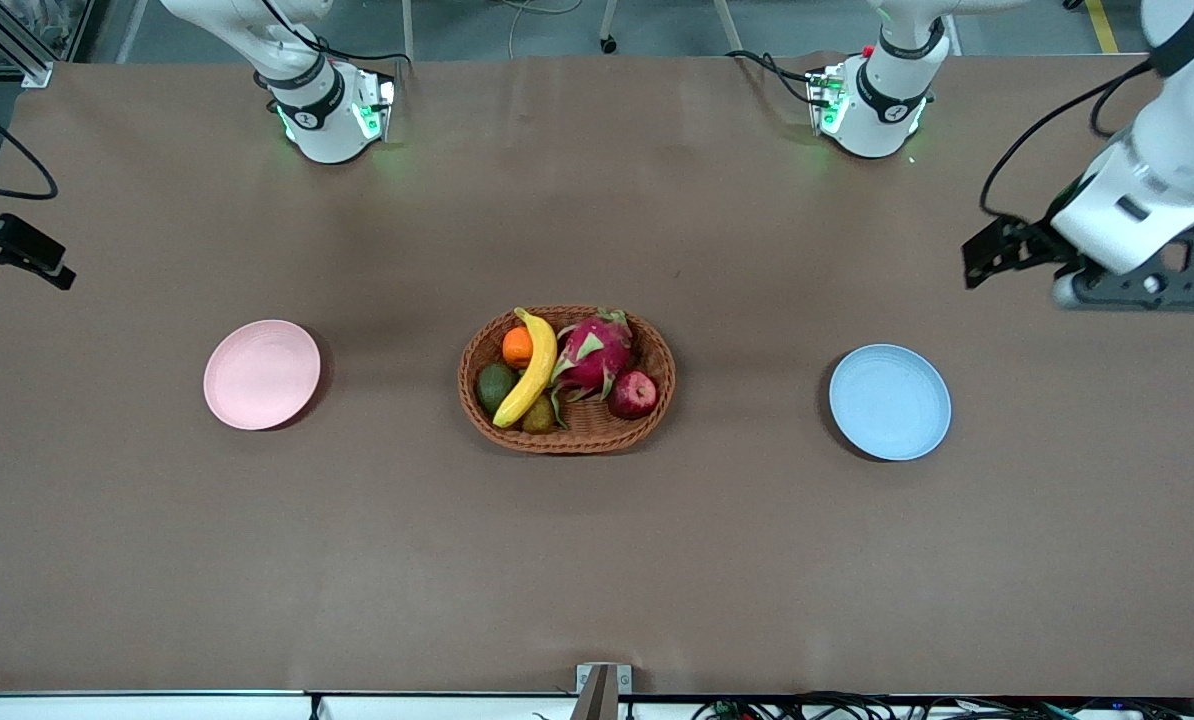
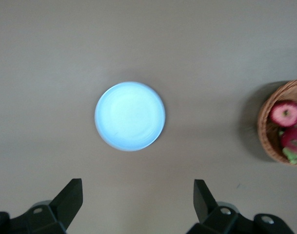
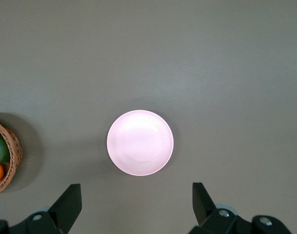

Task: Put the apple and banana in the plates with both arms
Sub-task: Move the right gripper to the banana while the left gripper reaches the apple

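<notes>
Left gripper point(image 2: 137, 204), right gripper point(image 3: 136, 204) open, aloft; no writing legible.

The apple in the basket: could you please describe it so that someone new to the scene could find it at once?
In the middle of the brown table, between the pink plate and the blue plate, stands a woven oval basket of fruit. The apple lies at its end toward the blue plate, beside the dragon fruit. It is small, round, glossy dark red, with no green scales.
</notes>
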Robot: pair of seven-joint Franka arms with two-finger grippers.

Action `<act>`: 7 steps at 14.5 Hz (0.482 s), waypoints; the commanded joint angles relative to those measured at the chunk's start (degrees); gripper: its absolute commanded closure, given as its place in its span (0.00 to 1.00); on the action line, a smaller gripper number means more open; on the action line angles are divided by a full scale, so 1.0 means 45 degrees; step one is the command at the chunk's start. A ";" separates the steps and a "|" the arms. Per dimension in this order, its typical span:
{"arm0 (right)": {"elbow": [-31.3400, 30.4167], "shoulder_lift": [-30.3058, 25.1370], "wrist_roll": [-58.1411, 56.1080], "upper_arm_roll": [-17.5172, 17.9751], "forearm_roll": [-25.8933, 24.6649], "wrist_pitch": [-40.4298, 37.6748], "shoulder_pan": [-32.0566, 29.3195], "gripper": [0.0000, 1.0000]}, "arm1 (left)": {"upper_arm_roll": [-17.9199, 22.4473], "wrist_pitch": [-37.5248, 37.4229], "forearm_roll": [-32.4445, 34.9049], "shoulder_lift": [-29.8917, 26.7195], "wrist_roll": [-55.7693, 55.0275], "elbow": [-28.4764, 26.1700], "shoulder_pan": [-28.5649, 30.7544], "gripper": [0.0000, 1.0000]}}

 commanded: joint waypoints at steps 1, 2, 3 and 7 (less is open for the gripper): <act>-0.0022 0.0648 0.0354 -0.0074 -0.0220 0.0015 0.0808 0.00 | -0.0311 0.0405 -0.0251 0.0921 -0.0246 0.0503 -0.0459 0.00; -0.0022 0.0920 0.0394 -0.0074 -0.0181 0.0092 0.1177 0.00 | -0.0313 0.0425 -0.0251 0.1195 -0.0557 0.0503 -0.0810 0.00; -0.0003 0.1174 0.0394 -0.0074 -0.0142 0.0132 0.1568 0.00 | -0.0313 0.0463 -0.0212 0.1604 -0.1199 0.0600 -0.1316 0.00; 0.0094 0.2715 0.1132 -0.0074 0.0385 0.0617 0.3091 0.00 | -0.0313 0.1203 -0.0173 0.3109 -0.3387 0.0855 -0.2549 0.00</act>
